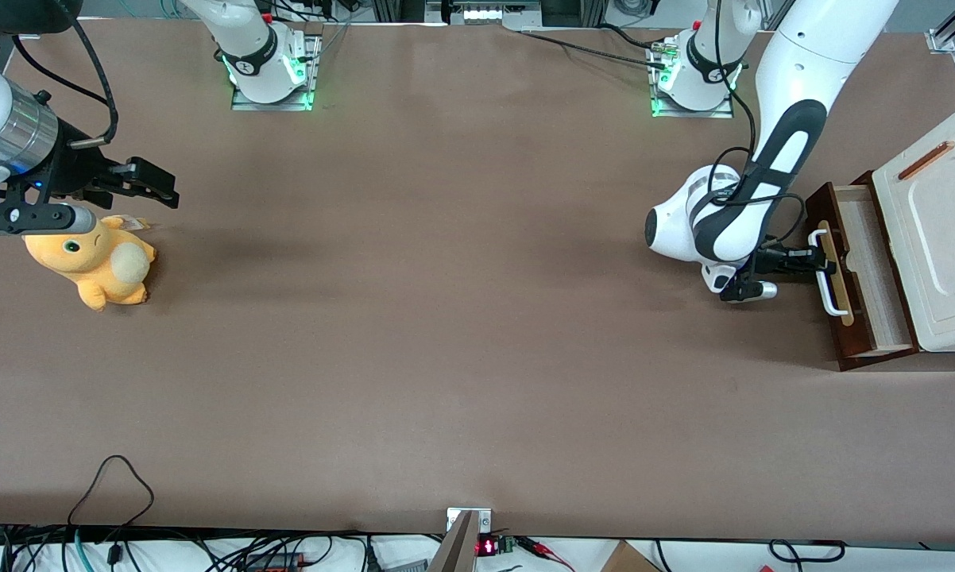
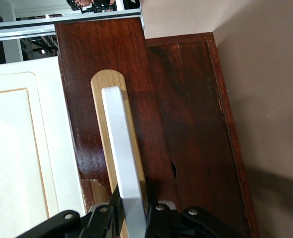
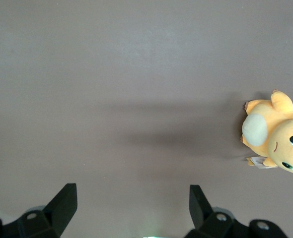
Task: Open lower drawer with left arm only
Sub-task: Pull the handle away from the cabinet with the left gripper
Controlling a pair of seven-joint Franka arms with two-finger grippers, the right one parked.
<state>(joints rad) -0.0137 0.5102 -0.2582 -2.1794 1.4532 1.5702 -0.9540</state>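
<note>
Lower drawer at the working arm's end of the table, already pulled partly out from under the cream box, pale inside showing. Gripper clamped on the white bar handle, gripped there for a straight outward pull

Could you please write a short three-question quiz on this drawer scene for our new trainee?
1. True or false: the lower drawer is pulled part-way out, with its pale inside showing.
2. Multiple choice: the left arm's tool is (A) above the plush toy, (B) at the drawer's white bar handle, (C) on the cream-white box.
3. Fill in: the copper-coloured handle sits on top of the ____.

Key:
1. True; pale wood shows between the dark front and the box.
2. B; the wrist view shows the tool closed around the handle.
3. Cream-white box.
</note>
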